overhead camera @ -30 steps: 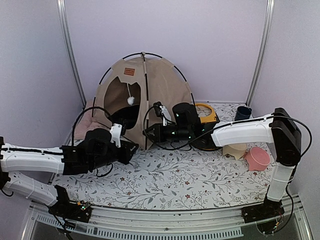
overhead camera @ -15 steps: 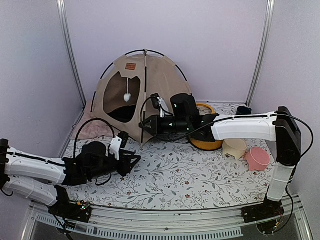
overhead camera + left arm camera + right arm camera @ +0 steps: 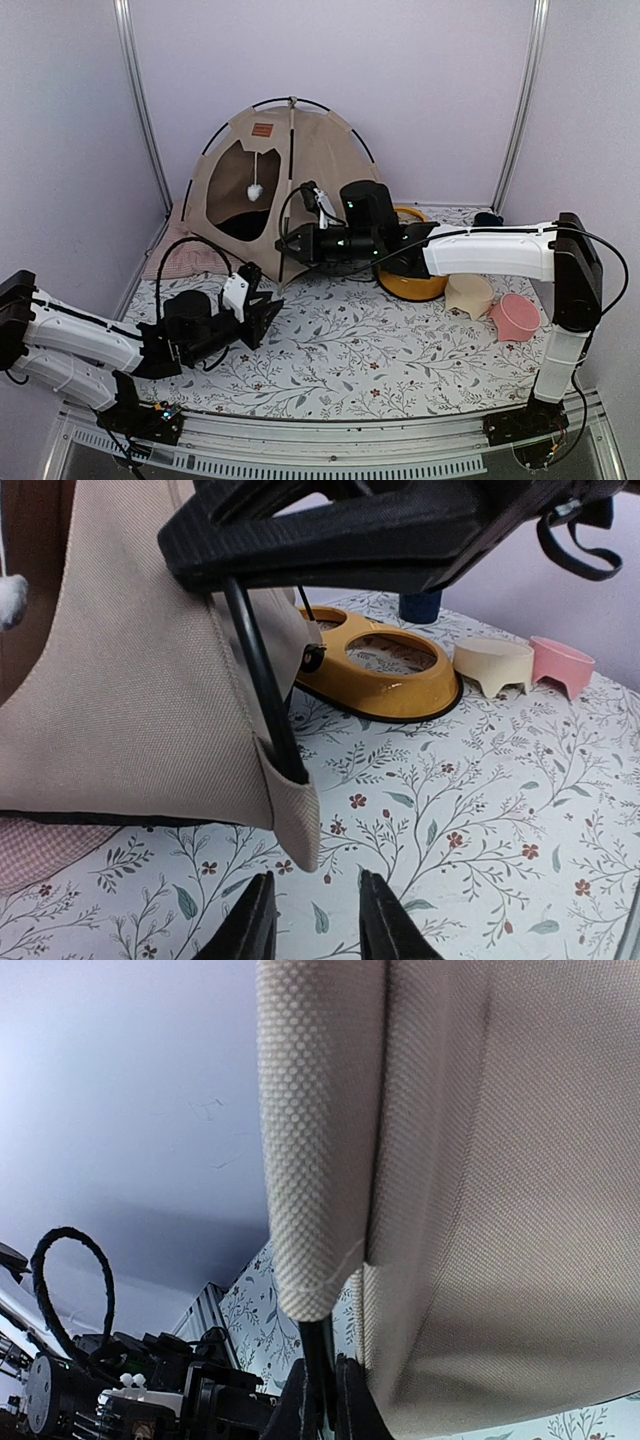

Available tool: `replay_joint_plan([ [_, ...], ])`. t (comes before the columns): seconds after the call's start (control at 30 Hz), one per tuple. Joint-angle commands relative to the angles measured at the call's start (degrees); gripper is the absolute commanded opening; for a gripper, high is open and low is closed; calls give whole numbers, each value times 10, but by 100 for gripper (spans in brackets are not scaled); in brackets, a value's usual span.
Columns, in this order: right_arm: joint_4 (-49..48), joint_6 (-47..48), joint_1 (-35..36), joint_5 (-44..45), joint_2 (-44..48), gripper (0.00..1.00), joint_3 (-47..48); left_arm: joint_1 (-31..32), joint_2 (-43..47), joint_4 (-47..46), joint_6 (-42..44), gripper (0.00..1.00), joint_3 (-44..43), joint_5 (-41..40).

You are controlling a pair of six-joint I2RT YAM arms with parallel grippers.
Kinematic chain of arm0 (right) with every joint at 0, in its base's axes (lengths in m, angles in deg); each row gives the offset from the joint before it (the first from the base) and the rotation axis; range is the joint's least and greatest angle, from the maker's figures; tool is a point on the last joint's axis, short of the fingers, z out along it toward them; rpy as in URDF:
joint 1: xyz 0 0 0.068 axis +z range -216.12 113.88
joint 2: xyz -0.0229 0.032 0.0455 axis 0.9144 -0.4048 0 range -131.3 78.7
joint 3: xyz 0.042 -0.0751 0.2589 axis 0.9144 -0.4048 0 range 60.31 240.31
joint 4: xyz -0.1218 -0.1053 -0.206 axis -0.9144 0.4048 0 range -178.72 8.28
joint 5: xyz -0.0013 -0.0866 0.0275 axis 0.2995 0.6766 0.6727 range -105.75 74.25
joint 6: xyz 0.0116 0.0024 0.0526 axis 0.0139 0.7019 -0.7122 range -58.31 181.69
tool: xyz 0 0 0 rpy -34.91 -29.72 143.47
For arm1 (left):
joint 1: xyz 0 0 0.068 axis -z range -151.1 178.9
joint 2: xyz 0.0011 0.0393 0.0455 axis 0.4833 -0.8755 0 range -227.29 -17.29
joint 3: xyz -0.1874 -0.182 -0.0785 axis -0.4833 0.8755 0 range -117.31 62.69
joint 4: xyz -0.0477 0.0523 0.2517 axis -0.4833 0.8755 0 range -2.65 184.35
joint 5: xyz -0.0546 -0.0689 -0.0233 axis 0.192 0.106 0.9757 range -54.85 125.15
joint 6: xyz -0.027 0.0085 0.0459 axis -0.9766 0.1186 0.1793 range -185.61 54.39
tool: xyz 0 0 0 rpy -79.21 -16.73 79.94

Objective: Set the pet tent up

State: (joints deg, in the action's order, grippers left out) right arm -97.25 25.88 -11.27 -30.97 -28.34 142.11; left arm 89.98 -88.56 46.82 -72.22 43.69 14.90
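Tan fabric dome pet tent (image 3: pixel 300 165) now upright at far-left corner. Left gripper (image 3: pixel 318 930) has retreated toward near edge, jaws released, empty. Right gripper (image 3: pixel 322 1400) clenched on thin black front pole (image 3: pixel 262 685). Setup looks nearly finished.

Light was soft and even, shadows faint on the table (image 3: pixel 400 340), top view sharp, right wrist close-up of pet tent (image 3: pixel 450 1160) crisp, background blurred.
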Motion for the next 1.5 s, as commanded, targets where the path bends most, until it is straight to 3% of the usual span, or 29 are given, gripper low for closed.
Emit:
replay_joint_plan([
  [0.0,-4,-11,-2,-4,19,0,19,6,-21,-47,35,27,-13,-16],
  [0.43,1,-11,-2,-5,22,0,20,6,-58,-61,46,13,-34,-25],
  [0.63,2,-10,-2,0,19,0,18,6,-59,-46,42,0,-42,-18],
  [0.97,4,24,-6,64,9,0,12,22,-28,-6,27,0,-37,-5],
  [1.47,-1,23,-3,39,-12,0,-5,22,10,44,3,0,-44,-10],
])
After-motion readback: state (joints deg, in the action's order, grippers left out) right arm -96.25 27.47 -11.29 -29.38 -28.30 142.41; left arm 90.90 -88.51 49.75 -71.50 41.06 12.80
